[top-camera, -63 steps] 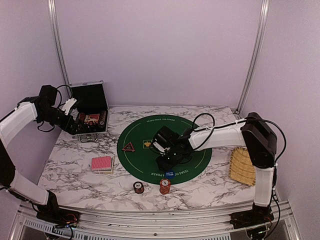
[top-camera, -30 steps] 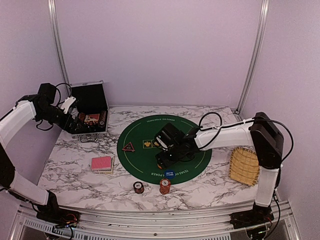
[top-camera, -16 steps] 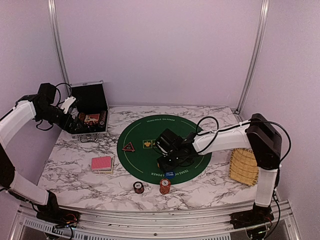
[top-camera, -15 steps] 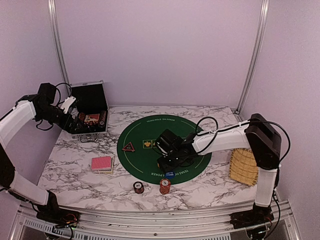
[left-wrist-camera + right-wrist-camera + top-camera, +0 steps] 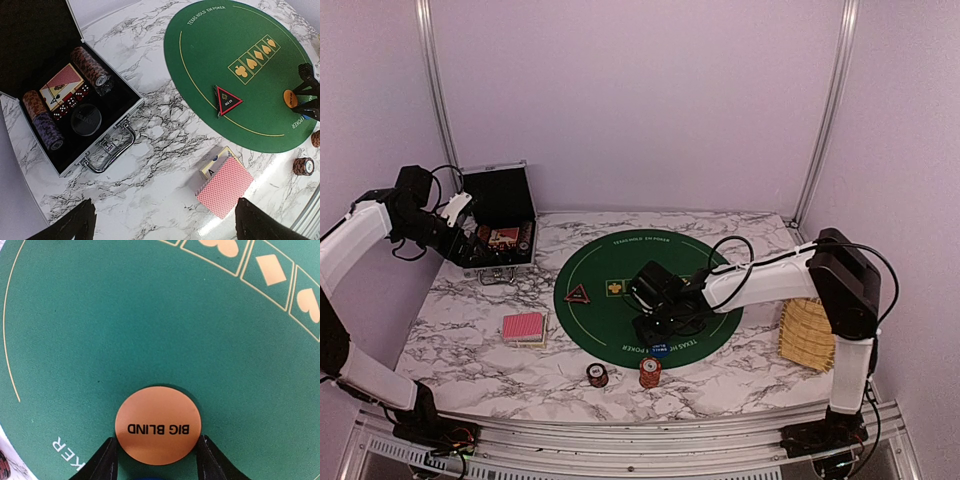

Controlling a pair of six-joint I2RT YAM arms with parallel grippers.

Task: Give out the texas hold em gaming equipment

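The right end effector [image 5: 157, 462] has closed in to pinch the orange button [image 5: 158, 425] by its edges, likely ready for placing; the left end effector [image 5: 165, 225] stays spread.

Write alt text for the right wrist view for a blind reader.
An orange round button marked BIG BLIND lies flat on a green felt mat, clamped at its sides between the black fingers of the right gripper. Gold card-suit symbols in outlined boxes run along the top right.
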